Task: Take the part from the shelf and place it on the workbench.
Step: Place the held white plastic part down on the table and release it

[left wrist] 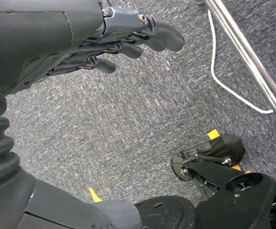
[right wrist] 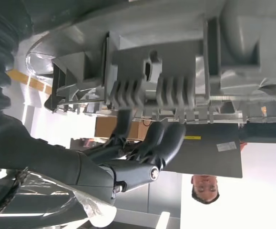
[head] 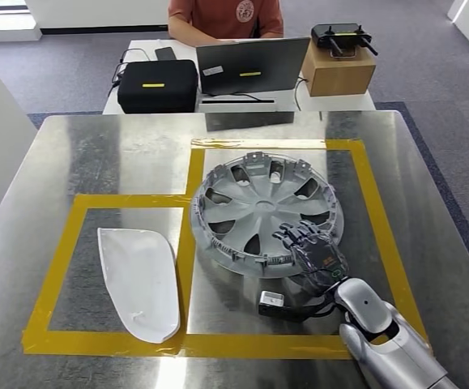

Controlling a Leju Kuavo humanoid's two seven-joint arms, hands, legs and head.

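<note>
The hubcap (head: 268,209) lies on the steel workbench (head: 66,154), inside the right-hand box of yellow tape (head: 189,344), hollow side up with its spokes and clips showing. The right hand (head: 309,250) sits at the hubcap's five o'clock edge, palm over the rim. From the wrist camera the fingers (right wrist: 165,138) curl up against the ribbed clips on the rim's upturned side, close together and touching the plastic (whether they truly clamp it or merely rest there, I cannot tell). A small grey camera block (head: 272,302) hangs off the wrist on black cable, just above the tabletop.

At nine o'clock from the hubcap, in the left-hand tape box, lies a white curved panel (head: 140,279), apart from the hubcap with the tape strip between them.

The left hand (left wrist: 129,38) hangs down over grey carpet (left wrist: 136,119), fingers loosely bent, slightly apart, holding nothing.

At twelve o'clock, beyond the bench, a person in an orange shirt (head: 225,16) sits at a white desk behind a laptop (head: 253,66), with a black case (head: 157,85) and a cardboard box (head: 338,69) on either side.
</note>
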